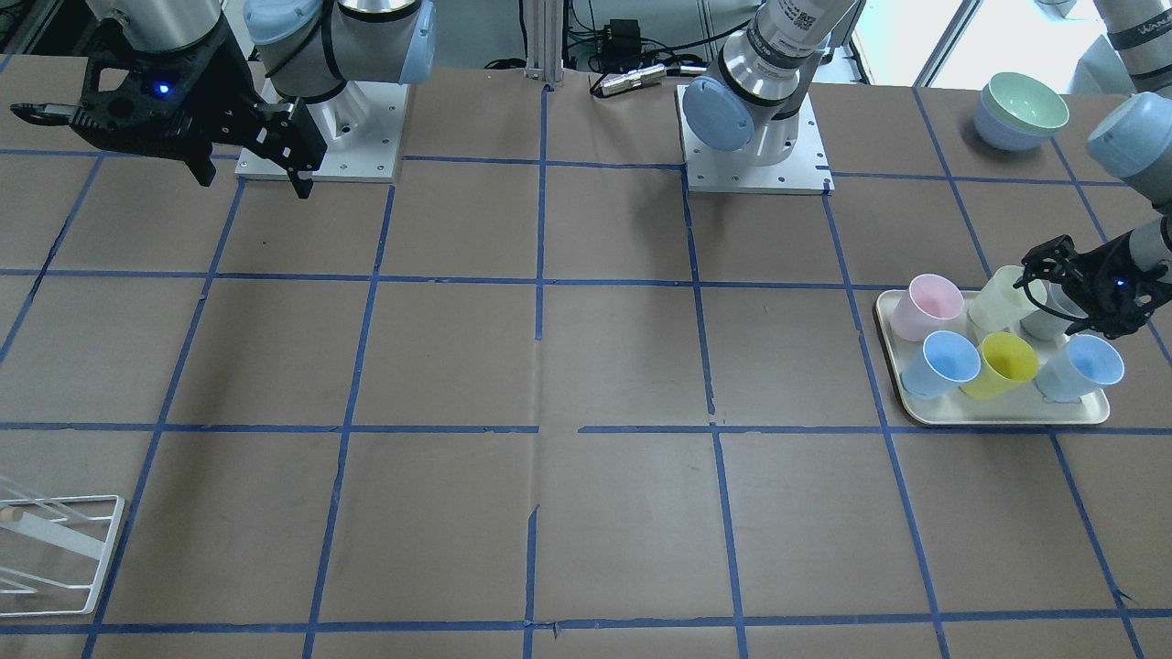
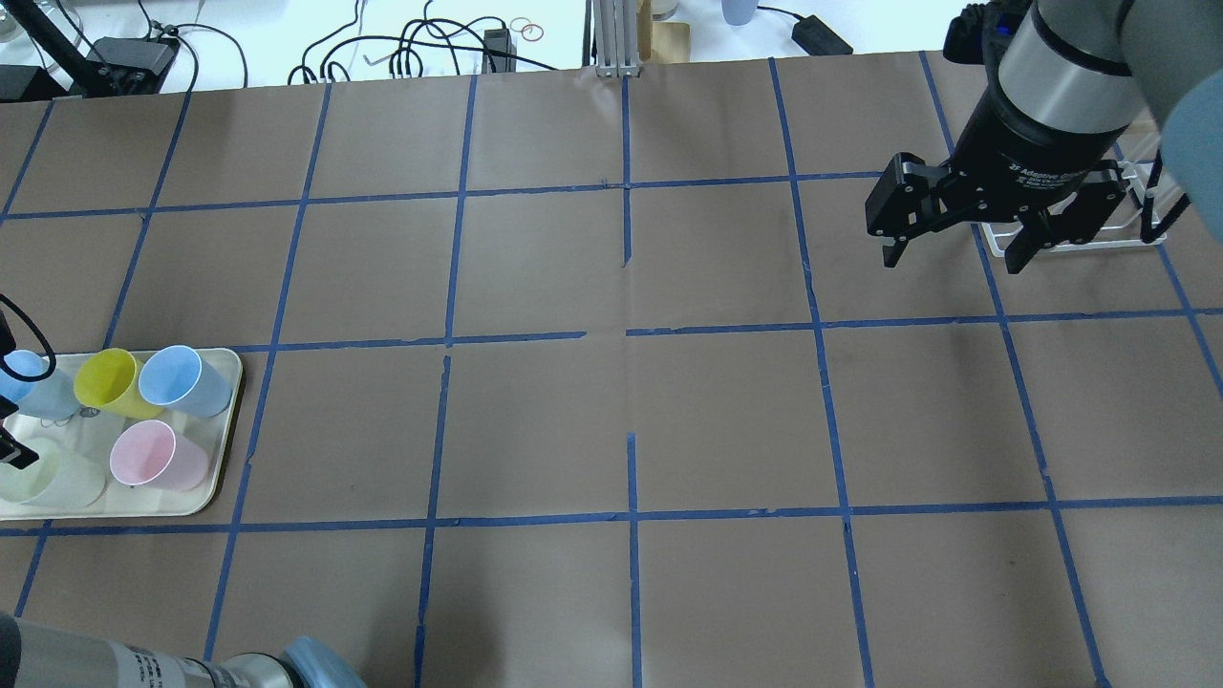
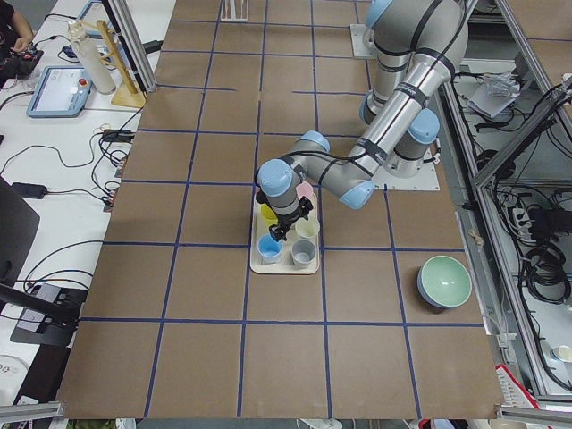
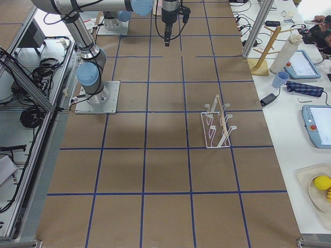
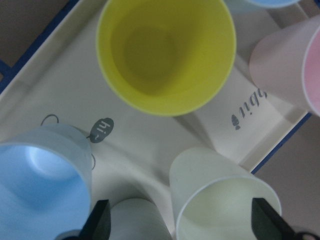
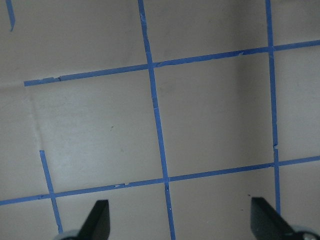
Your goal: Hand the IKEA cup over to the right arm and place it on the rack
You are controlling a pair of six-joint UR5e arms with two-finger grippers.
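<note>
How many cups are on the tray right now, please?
6 on the tray: a pink cup, the cream IKEA cup and a partly hidden grey cup nearer the robot; a blue cup, a yellow cup and another blue cup farther out.

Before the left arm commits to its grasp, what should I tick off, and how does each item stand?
1. left tool open: ok, the fingers are wide apart in its wrist view.
2. left tool centred on the IKEA cup: not ok, the cup sits toward one finger and the grey cup also lies between them.
3. IKEA cup mouth up on the tray: ok.
4. left tool low enough to close on the cup: cannot tell.
5. right tool open and holding nothing: ok.
6. rack standing with no cup on it: ok.
</note>
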